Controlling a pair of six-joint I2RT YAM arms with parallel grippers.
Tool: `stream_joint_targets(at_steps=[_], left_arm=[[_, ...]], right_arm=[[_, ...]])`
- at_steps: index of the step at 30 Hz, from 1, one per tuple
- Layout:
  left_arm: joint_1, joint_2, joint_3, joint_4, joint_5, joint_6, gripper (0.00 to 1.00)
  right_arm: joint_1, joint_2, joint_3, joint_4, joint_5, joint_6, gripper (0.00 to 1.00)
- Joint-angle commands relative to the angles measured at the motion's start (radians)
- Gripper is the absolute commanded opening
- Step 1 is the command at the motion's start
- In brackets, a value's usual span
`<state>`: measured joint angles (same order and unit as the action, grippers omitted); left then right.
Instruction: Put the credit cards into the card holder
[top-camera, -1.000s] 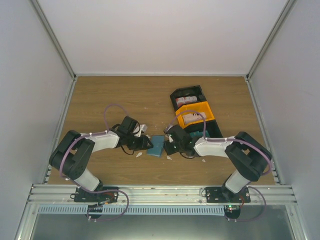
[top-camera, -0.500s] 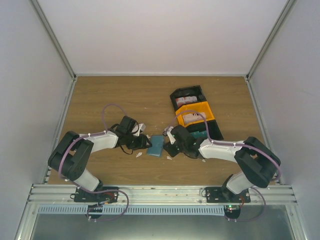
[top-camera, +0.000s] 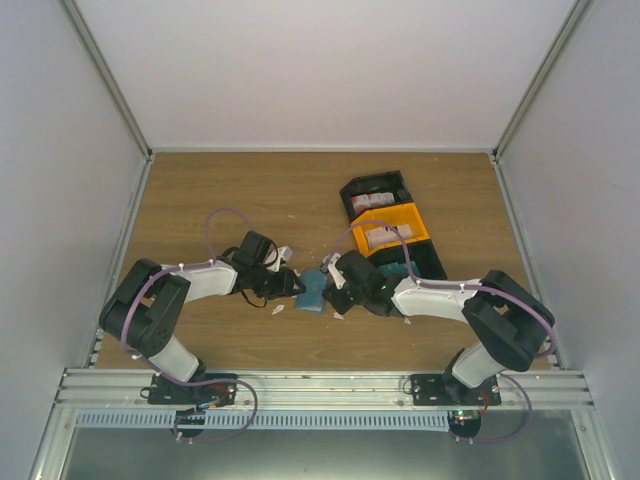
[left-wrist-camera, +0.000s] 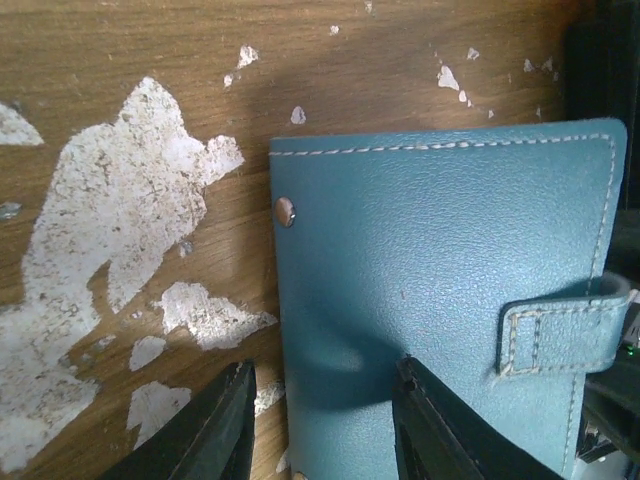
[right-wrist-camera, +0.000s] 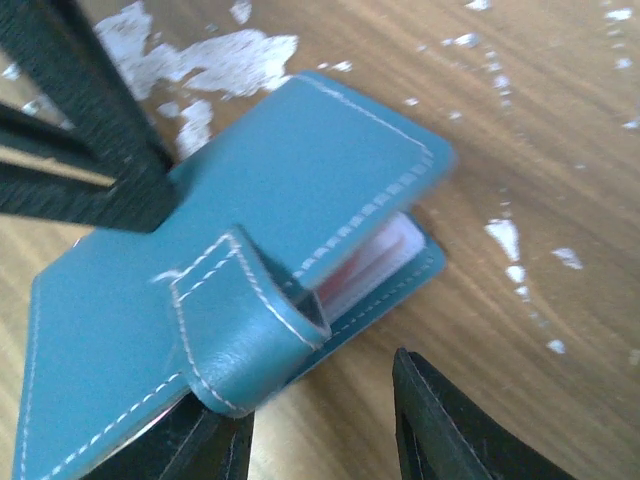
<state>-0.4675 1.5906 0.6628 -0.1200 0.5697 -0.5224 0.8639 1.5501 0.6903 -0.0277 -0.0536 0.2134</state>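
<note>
The teal card holder (top-camera: 312, 293) lies flat on the wood between my two grippers. In the left wrist view the card holder (left-wrist-camera: 440, 290) fills the right half, strap at its right edge. My left gripper (left-wrist-camera: 325, 425) is open: one finger is over the holder's cover, the other over the table beside its edge. My right gripper (right-wrist-camera: 320, 420) is open, with the holder's strap (right-wrist-camera: 240, 330) by its left finger. White and red credit cards (right-wrist-camera: 372, 268) show between the holder's covers. More white and red cards (top-camera: 380, 237) lie in the bins.
A black bin (top-camera: 352, 188), an orange bin (top-camera: 411, 221) and a partly hidden second black bin (top-camera: 396, 270) stand behind my right arm. The wood has worn white patches (left-wrist-camera: 120, 220) near the holder. The cell's walls close in on both sides.
My right gripper's jaws have opened and the arm has shifted a little towards the holder. The left arm has stayed put.
</note>
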Motion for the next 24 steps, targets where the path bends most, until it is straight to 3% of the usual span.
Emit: stream_joint_targets(at_steps=[1, 11, 18, 24], left_arm=[[0.003, 0.038, -0.009, -0.001, -0.017, 0.024, 0.40], [0.004, 0.076, -0.024, -0.024, -0.090, 0.035, 0.40], [0.003, 0.084, -0.006, -0.020, -0.099, 0.038, 0.40], [0.000, 0.086, 0.011, -0.022, -0.108, 0.030, 0.40]], right_arm=[[0.011, 0.009, 0.023, 0.081, 0.155, 0.085, 0.39], [0.021, -0.038, 0.023, 0.053, 0.465, 0.167, 0.37], [0.020, -0.018, 0.043, 0.055, 0.565, 0.181, 0.37], [0.020, -0.048, 0.070, -0.072, 0.604, 0.200, 0.36]])
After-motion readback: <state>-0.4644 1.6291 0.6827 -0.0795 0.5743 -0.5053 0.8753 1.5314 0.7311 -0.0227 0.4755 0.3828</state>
